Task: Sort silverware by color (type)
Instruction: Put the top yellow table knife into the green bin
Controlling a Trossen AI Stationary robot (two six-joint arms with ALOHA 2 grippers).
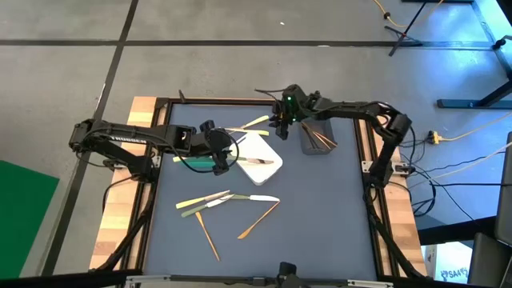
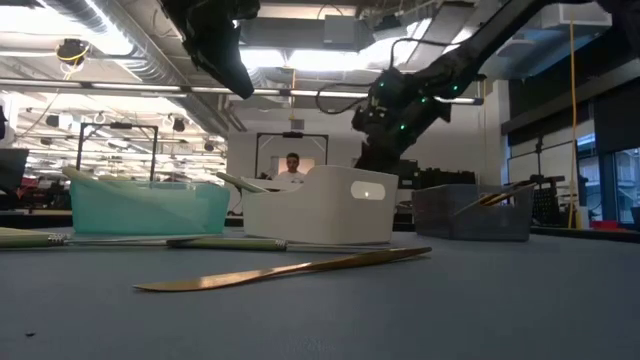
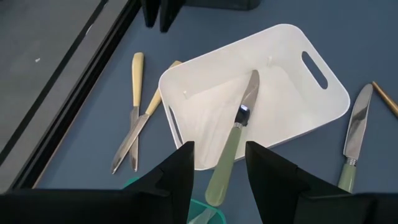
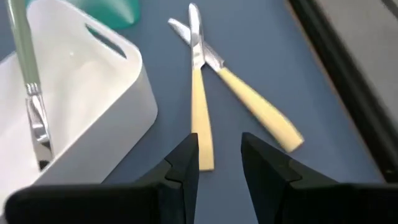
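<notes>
Right gripper (image 4: 217, 165), jaws parted and empty, is held directly above two crossed yellow-handled knives (image 4: 200, 118) beside white bin (image 4: 118, 93).

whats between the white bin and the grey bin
Only bare blue mat on the table between the white bin and the grey bin, per the high view; the right gripper hovers above.

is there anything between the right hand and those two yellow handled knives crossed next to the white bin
Nothing visible. The right hand hangs just above the two yellow-handled knives, its fingers open over one handle end, with only bare mat between. The white bin sits off to one side, apart from both knives.
</notes>
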